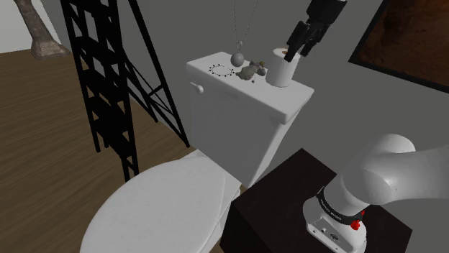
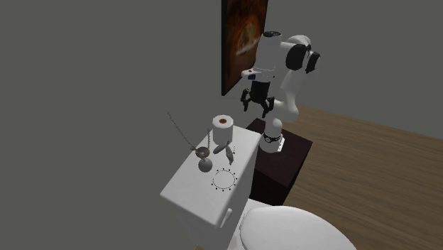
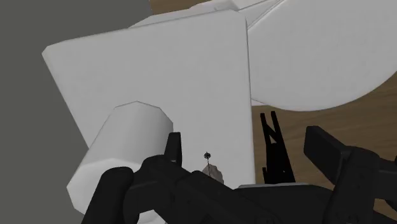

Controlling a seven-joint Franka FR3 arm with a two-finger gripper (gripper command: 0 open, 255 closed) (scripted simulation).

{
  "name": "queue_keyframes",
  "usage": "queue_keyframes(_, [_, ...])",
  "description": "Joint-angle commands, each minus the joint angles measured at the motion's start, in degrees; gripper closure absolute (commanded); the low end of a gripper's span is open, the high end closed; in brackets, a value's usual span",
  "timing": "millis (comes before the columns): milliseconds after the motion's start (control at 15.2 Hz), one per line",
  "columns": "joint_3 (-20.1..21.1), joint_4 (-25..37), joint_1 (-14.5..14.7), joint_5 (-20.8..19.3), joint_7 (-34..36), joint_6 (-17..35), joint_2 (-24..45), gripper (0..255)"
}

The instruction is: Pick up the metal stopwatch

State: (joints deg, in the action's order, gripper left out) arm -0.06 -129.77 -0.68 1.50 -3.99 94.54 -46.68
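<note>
The stopwatch [image 1: 238,57] is a small round grey body with a thin chain rising from it. It rests on the white toilet tank lid [image 1: 216,86], between a ring of black dots [image 1: 221,70] and a small brownish figurine [image 1: 252,70]. In the second exterior view the stopwatch [image 2: 205,164] lies past the ring [image 2: 223,180]. My black gripper [image 1: 301,49] hangs open in the air above and behind the toilet roll [image 1: 282,67], well off the stopwatch. In the wrist view the gripper [image 3: 248,159] holds nothing, its fingers apart, with the roll [image 3: 121,153] beside them.
The toilet seat [image 1: 151,208] lies closed below the tank. A tall black lattice rack [image 1: 101,79] stands at the shoulder view's left. A dark framed picture [image 2: 245,39] hangs on the wall behind my arm. The dark stand [image 1: 302,208] is next to the toilet.
</note>
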Motion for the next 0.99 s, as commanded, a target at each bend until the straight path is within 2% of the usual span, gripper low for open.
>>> queue_keyframes(0, [0.0,0.0,0.0,0.0,0.0,0.0,0.0,0])
queue_keyframes(264, [8.7,5.1,-7.2,1.2,22.8,2.6,8.9,0])
queue_keyframes(528, [15.9,12.9,-14.5,0.0,45.5,2.7,19.4,0])
queue_keyframes(924, [22.2,26.6,-23.0,-4.9,78.6,-1.3,35.4,0])
